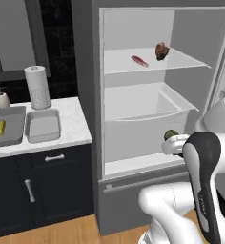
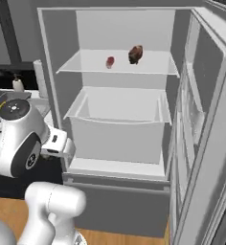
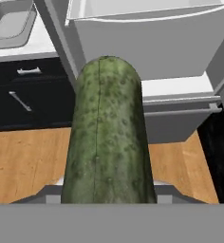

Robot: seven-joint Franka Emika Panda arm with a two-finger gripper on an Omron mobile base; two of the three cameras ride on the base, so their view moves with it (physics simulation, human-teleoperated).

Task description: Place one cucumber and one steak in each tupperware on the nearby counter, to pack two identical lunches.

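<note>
**Ana:** Kitchen first: white marbled counter (image 1: 78, 128) over dark cabinets on the left, open fridge (image 1: 148, 28) in the middle, wooden floor below. Where is the claw?

**Ben:** In the left base view the gripper (image 1: 174, 143) hangs in front of the fridge's lower drawer (image 1: 133, 136), at about four o'clock in the picture. It is clamped on the dark green cucumber (image 3: 109, 137). The hand view shows the cucumber running straight out along the claw's own line, its rounded end pointing away towards twelve o'clock. The fingertips themselves I cannot make out behind it.

**Ana:** And the containers?

**Ben:** Two grey trays sit on the counter. The nearer empty tupperware (image 1: 43, 126) lies at roughly nine o'clock from the claw, well apart from it. The second tray (image 1: 9, 136), further left, already holds the yellow cucumber (image 1: 0, 127).

**Ana:** So the green one belongs in the empty tray.

**Ben:** That is my reading. The move turns on that leftward gap: the arm has to swing towards nine o'clock and clear the fridge's side wall. Since the cucumber sticks out lengthwise ahead of the claw, I'd guess its tip reaches the tray first and should be lowered along the tray's long side.

**Ana:** The meat?

**Ben:** Both steaks are on the fridge's upper shelf (image 1: 186, 61): the flat red steak (image 1: 139, 60) and, just to its right, the lumpy brown steak (image 1: 162, 51). Neither is packed yet.
</note>
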